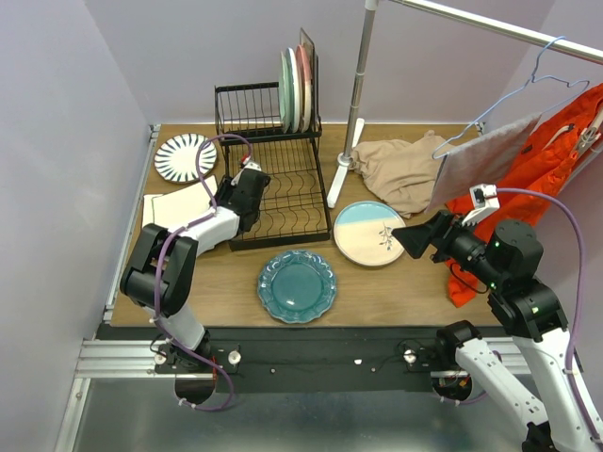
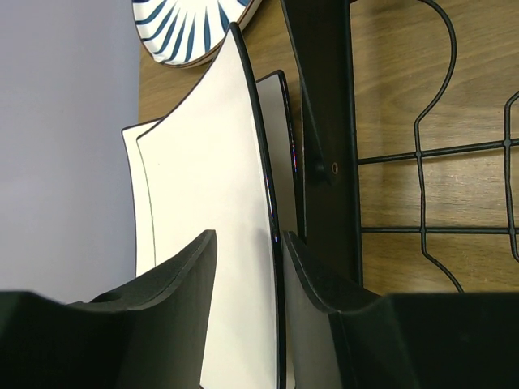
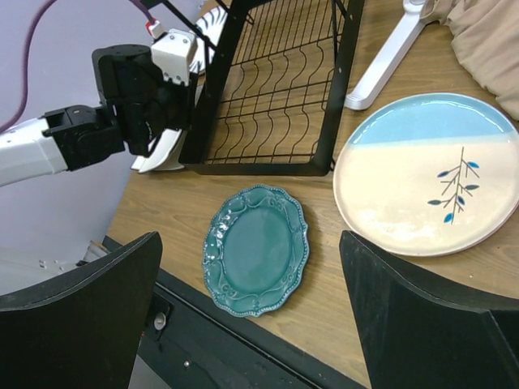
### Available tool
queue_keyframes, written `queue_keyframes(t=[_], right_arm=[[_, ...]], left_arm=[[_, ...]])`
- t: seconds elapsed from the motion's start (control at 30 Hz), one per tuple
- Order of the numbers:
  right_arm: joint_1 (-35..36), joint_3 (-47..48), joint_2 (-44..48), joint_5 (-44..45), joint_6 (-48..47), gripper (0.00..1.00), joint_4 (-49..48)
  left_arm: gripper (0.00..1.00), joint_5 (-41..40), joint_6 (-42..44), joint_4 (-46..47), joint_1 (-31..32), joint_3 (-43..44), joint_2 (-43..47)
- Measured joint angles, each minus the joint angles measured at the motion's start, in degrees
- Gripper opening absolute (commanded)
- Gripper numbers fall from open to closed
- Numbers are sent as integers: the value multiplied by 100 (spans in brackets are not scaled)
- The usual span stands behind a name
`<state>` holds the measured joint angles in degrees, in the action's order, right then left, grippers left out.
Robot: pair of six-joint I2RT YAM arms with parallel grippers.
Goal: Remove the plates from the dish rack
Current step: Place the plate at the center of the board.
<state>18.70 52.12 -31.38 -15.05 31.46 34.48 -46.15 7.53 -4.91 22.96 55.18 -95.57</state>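
Top: left arm bent low, left gripper beside the dish rack; right gripper wide apart over the table. 3 round plates lie flat on it. Left wrist: fingers part open around the edge of 1 white square plate. Right wrist: 2 round plates lie flat by the rack

The wooden table carries the dish rack, a striped plate in its far-left corner, a teal plate by its near edge, and a cream-blue plate centre-right.

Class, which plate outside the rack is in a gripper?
None yet; the square white plate's edge is between the left gripper's open fingers; the teal plate, striped plate and cream-blue plate lie flat.
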Motion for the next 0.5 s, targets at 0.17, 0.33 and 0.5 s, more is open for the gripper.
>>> queue_keyframes(t=[0.17, 0.33, 0.5], right_arm=[[0, 13, 0, 2, -2, 99, 31], [-2, 22, 0, 2, -2, 99, 55], [0, 22, 2, 2, -2, 99, 101]], left_arm=[[46, 295, -74, 9, -142, -26, 74], [46, 426, -72, 81, -240, -87, 98], [45, 498, -26, 232, -275, -181, 140]])
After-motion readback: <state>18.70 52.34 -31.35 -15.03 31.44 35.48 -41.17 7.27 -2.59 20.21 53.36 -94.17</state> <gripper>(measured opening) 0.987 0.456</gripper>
